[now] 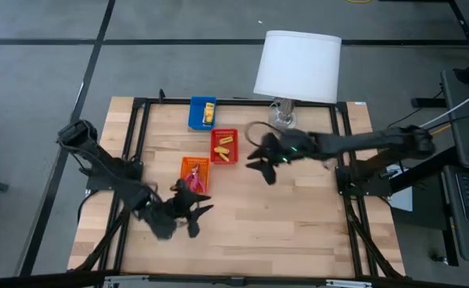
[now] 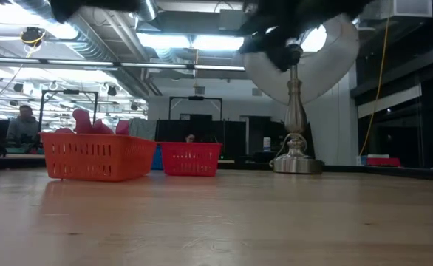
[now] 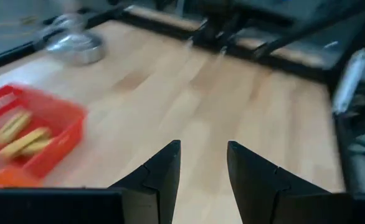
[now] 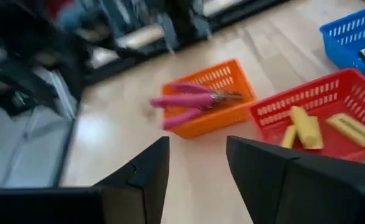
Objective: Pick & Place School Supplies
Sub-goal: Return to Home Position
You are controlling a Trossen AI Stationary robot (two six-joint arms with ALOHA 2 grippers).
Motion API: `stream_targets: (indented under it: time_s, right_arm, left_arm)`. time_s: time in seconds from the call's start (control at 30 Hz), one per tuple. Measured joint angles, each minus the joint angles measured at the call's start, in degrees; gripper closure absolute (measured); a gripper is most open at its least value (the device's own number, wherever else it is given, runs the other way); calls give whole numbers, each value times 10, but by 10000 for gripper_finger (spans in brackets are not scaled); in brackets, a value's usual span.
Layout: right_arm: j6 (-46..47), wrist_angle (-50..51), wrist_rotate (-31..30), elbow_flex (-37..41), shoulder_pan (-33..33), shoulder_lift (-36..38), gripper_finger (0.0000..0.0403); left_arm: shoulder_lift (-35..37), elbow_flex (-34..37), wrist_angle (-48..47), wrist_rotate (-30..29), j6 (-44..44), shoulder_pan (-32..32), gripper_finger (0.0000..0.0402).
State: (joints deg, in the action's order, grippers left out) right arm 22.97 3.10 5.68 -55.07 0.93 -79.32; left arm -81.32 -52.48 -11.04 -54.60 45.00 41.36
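The left gripper (image 3: pixel 202 146) hangs over bare wood on the surface (image 3: pixel 189 93), close to the orange tray (image 4: pixel 220 118), on the side away from the lamp (image 1: pixel 297 66). Its two fingers (image 3: pixel 164 177) are spread apart with a gap between them. Nothing is in the gap, and it touches nothing.

The right gripper (image 4: pixel 197 142) hangs over the middle of the surface, just to the right of the red tray (image 4: pixel 307 98). Its fingers are spread as well, and it holds nothing.

Three yellow packets (image 4: pixel 307 124) lie inside the red tray. The orange tray sits next to it, nearer the left gripper. The pink-handled tools (image 4: pixel 189 99) lie in the orange tray, and their handles stick up over its rim.

The blue tray (image 1: pixel 196 114) sits behind the red one, near the back edge. In it lies something yellow (image 1: pixel 210 110) — I cannot tell what it is. The lamp has a white shade and stands at the back, to the right of the trays.
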Motion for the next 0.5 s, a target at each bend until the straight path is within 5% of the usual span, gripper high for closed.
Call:
stream_targets:
  time_s: [0.23, 0.5]
  right_arm:
    - [130, -47, -203, 115, -134, 131, 241]
    - [177, -35, -396, 127, -253, 170, 241]
  left_arm:
    - [40, 209, 514, 237, -230, -155, 274]
    - [61, 304, 590, 414, -326, -291, 274]
